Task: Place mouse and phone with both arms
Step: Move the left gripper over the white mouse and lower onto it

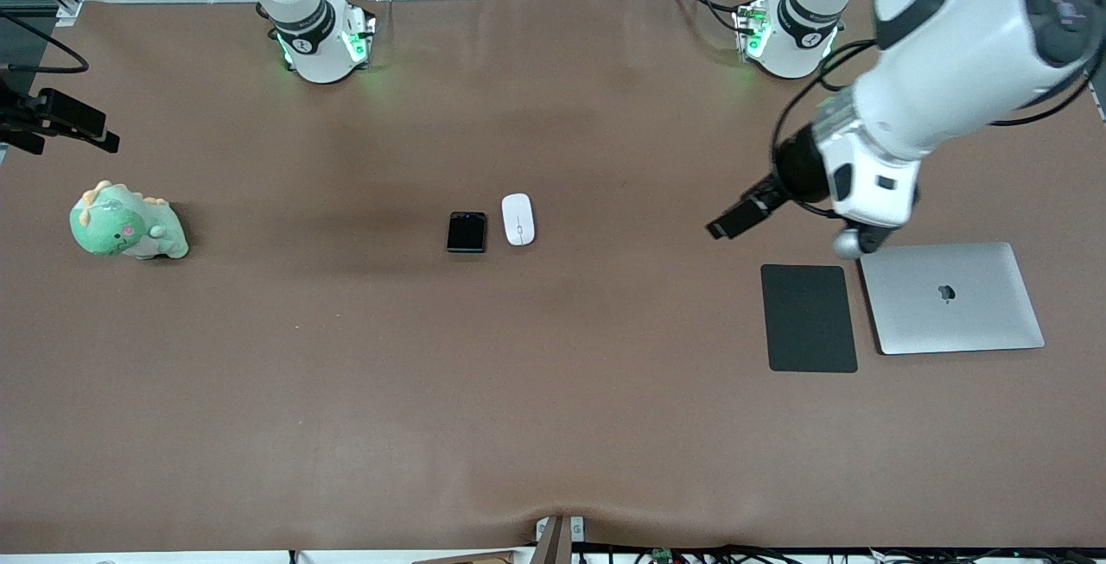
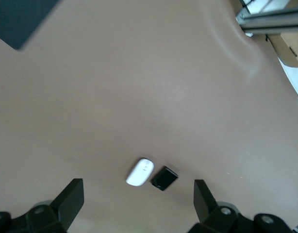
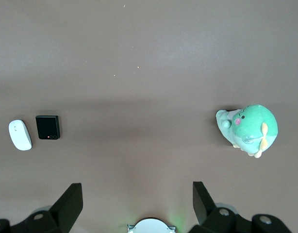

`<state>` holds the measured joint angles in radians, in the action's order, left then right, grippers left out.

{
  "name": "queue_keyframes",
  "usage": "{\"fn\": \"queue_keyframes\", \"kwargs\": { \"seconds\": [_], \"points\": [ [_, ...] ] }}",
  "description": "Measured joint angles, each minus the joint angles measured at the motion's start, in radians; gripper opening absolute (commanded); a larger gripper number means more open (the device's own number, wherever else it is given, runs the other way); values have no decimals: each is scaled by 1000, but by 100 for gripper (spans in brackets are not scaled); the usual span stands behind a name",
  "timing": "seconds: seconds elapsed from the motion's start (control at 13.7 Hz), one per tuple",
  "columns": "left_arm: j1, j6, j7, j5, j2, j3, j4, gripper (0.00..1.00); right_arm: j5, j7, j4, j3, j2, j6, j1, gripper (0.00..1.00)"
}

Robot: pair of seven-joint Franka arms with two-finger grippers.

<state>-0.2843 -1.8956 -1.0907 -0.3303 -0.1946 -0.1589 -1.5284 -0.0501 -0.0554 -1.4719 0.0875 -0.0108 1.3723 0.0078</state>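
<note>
So the mouse (image 1: 518, 219) and the phone (image 1: 467, 231) sit side by side mid-table, just apart, mouse toward the left arm's end; nothing's touching either of them. The left gripper (image 2: 138, 204) hangs over bare table near the black pad (image 1: 809, 318) and the silver laptop (image 1: 952, 297), fingers spread wide, nothing in them; the right gripper (image 3: 138, 204) is up high over its own base end of the table, jaws wide apart too and empty. A green plush dino (image 1: 126, 223) sits at the right arm's end.
</note>
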Motion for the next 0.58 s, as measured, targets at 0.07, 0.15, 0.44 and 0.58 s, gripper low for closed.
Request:
{"fn": "queue_keyframes", "kwargs": {
  "seconds": [0.07,0.15,0.44,0.58],
  "points": [
    [-40,-49,-53,15,-22,0,-1,100,0,0,-1,0,-2,0,0,100],
    [-80,-94,-104,41,-49,-1,-2,100,0,0,-2,0,-6,0,0,100],
    [-171,-177,-173,146,-152,-1,13,100,0,0,-2,0,-27,0,0,100],
    [-188,-204,-152,187,-190,-2,25,100,0,0,-5,-3,-46,-4,1,100]
  ]
}}
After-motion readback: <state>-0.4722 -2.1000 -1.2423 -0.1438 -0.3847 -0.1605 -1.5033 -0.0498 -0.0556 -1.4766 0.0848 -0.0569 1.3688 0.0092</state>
